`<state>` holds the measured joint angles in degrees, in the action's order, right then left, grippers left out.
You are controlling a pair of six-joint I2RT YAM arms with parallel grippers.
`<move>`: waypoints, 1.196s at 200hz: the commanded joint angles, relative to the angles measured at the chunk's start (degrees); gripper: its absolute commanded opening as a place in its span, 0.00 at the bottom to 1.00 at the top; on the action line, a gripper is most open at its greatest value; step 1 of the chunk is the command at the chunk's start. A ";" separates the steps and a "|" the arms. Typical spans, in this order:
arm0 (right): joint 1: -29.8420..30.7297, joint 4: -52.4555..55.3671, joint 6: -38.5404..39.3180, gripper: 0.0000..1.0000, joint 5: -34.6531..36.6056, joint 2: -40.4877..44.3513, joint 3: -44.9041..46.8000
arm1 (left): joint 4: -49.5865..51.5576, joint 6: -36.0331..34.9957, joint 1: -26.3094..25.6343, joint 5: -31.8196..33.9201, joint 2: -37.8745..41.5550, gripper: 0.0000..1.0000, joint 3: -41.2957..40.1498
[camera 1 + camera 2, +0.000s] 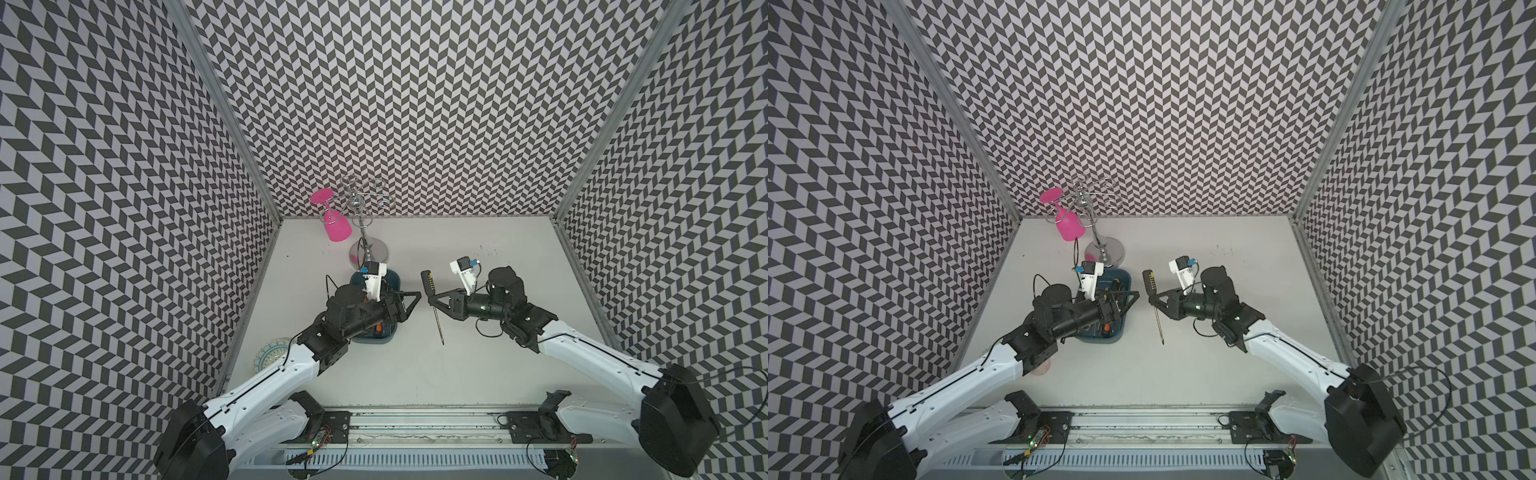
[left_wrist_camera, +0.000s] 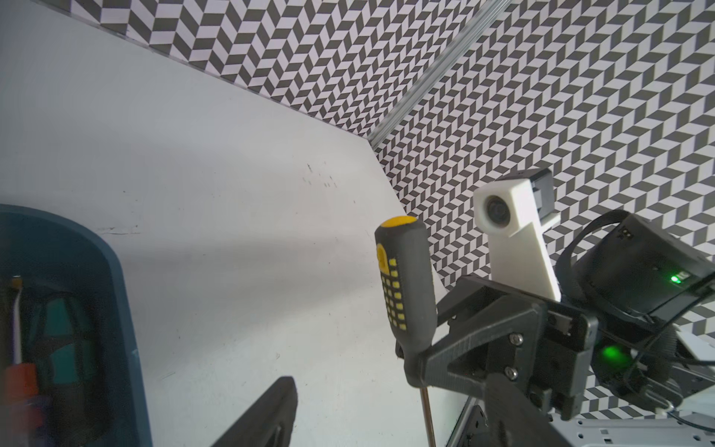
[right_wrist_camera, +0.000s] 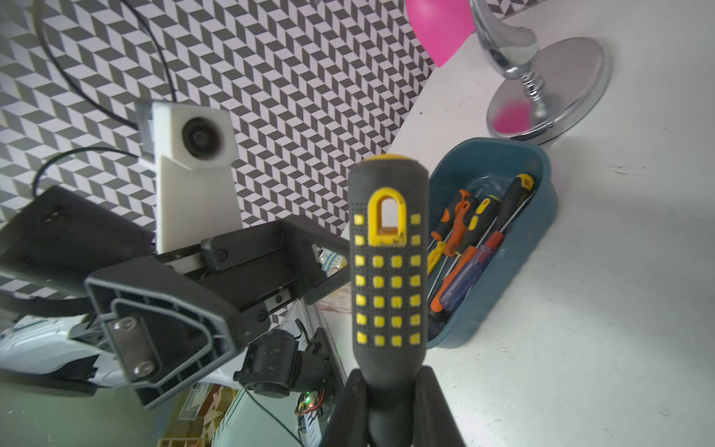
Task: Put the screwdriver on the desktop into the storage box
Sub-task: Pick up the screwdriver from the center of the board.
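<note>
Screwdriver (image 1: 427,282) clamped at its neck in right gripper (image 1: 434,300), upright over desktop (image 1: 415,374), near box (image 3: 503,153), not in yet. Left gripper (image 1: 411,301) jaws apart, empty, over box. Remaining: carry over, release.

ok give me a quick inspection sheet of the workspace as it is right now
surface: white desktop, a few dark specks
job's things: black-and-yellow screwdriver held off the desktop, handle up; storage box already holds several other screwdrivers
clutter: pink goblet hanging on a chrome rack; patterned plate beside the left arm
grippers: right gripper jaws shut on the screwdriver; left gripper jaws open, empty, over the storage box
cables: black cable loops by each wrist camera
surroundings: chevron-patterned walls, aluminium rails
</note>
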<state>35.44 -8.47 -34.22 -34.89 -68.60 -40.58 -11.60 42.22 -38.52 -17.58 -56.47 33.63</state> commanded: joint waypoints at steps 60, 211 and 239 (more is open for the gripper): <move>5.67 -10.71 -2.52 0.08 -1.66 -0.56 0.93 | -9.58 1.52 -2.69 -2.63 -2.52 0.63 -0.93; 6.86 -3.82 2.07 0.36 4.37 1.65 4.12 | 15.96 -8.12 0.13 8.05 -4.24 0.00 9.69; 6.66 -1.61 2.73 0.36 7.23 3.94 6.64 | 26.70 -11.79 2.31 15.03 -6.40 0.00 14.29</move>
<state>42.19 -11.46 -33.34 -31.16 -67.35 -35.73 2.66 35.70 -37.93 -10.26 -61.28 43.57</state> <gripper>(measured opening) 0.356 0.303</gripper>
